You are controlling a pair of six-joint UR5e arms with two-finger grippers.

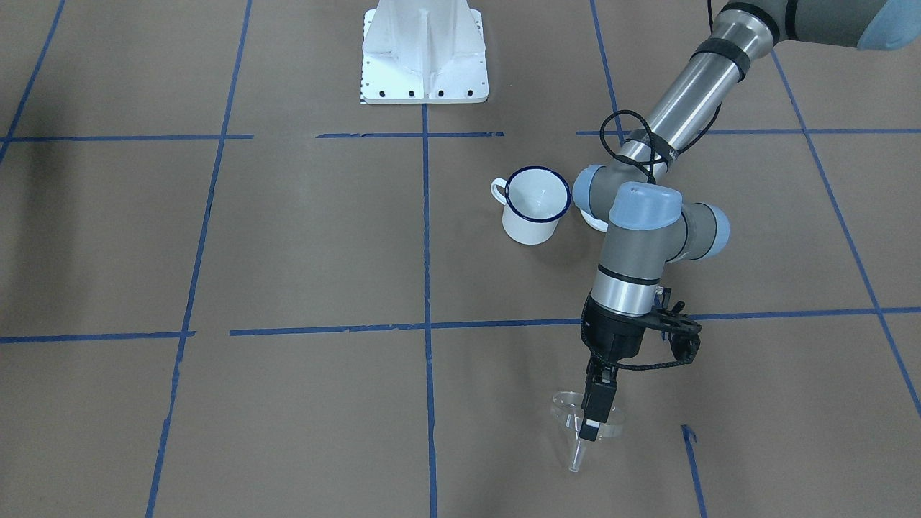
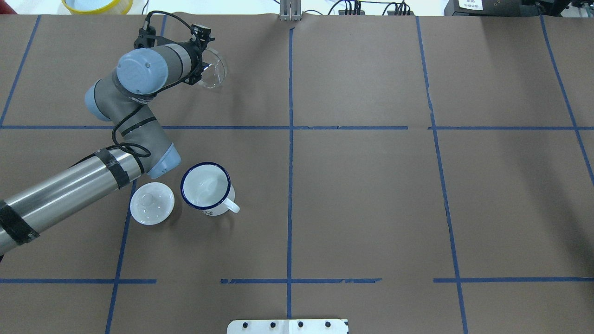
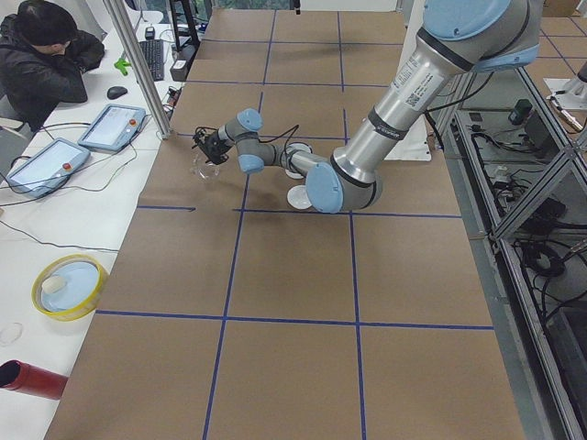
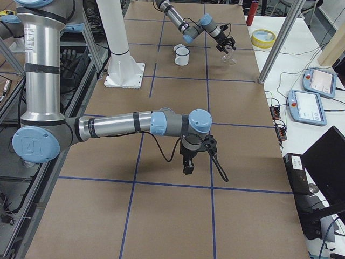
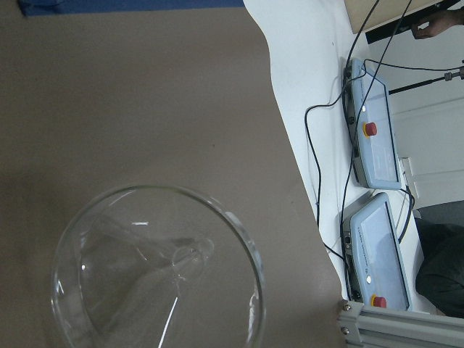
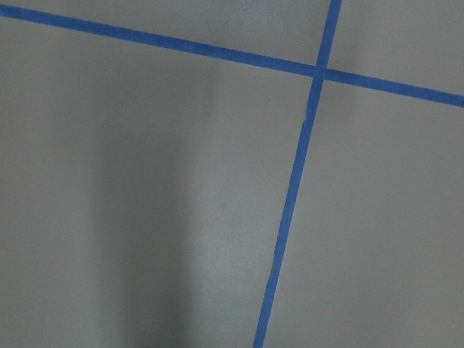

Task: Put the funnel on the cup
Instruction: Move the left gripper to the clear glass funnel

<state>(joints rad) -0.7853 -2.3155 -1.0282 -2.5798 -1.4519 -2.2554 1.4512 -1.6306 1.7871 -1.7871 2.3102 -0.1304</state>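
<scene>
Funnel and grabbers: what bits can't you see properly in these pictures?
Left gripper: edge-on in the front view, under the wrist overhead; open or shut unclear.
Funnel: rim cut by the left wrist view's bottom edge.
Lid: front view, mostly behind the left arm.
Right gripper: seen clearly only in the right side view.

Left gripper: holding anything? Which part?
The left gripper is not holding anything yet; its fingers are at the funnel's wide rim.
</scene>
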